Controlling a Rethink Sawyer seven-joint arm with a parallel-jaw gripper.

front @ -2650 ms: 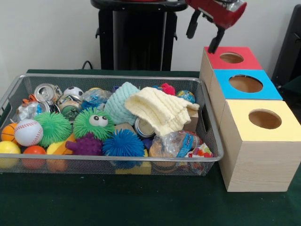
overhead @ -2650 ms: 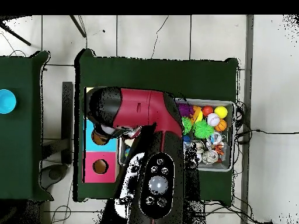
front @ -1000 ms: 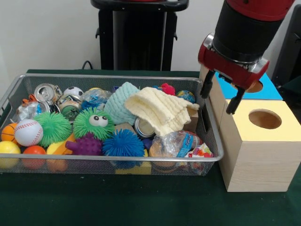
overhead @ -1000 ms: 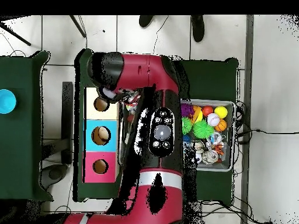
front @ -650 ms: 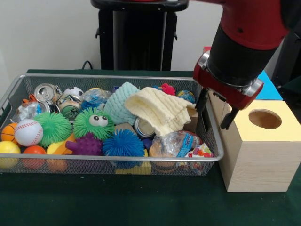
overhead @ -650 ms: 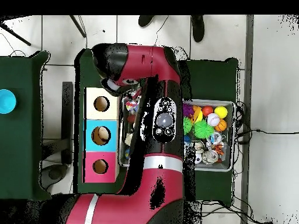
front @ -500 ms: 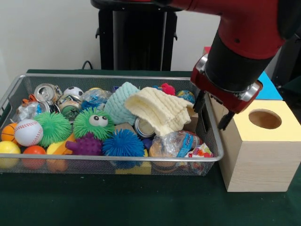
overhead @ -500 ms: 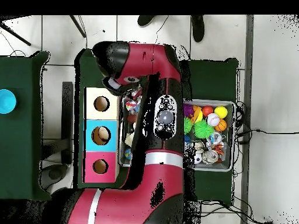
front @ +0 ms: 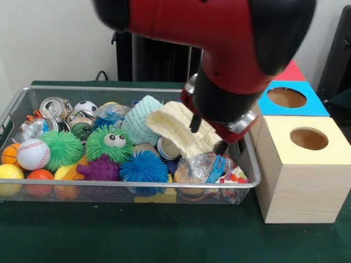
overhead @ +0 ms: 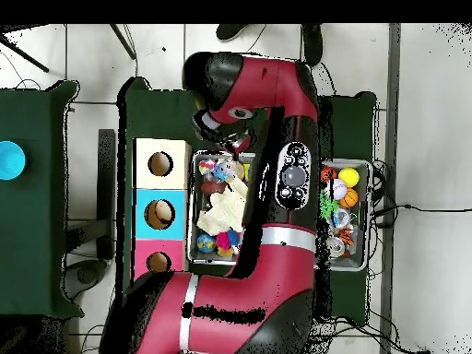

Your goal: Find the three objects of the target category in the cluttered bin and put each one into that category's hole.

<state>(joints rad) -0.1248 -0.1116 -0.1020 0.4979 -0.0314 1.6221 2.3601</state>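
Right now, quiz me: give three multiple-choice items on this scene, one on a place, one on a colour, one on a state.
1. Where is the gripper?
A. Over the yellow box's hole
B. Above the bin's right end, by the cream cloth
C. Over the baseball

2. What colour is the top of the middle box?
A. Blue
B. Green
C. White

3. How is the gripper?
A. Shut on a can
B. Shut on the cloth
C. Open, holding nothing

Answers:
1. B: in the front view its fingertips hang at the cream cloth, over the right end of the bin.
2. A: its top is blue, between the red-topped box and the yellow box.
3. C: the two fingers stand apart with nothing between them.
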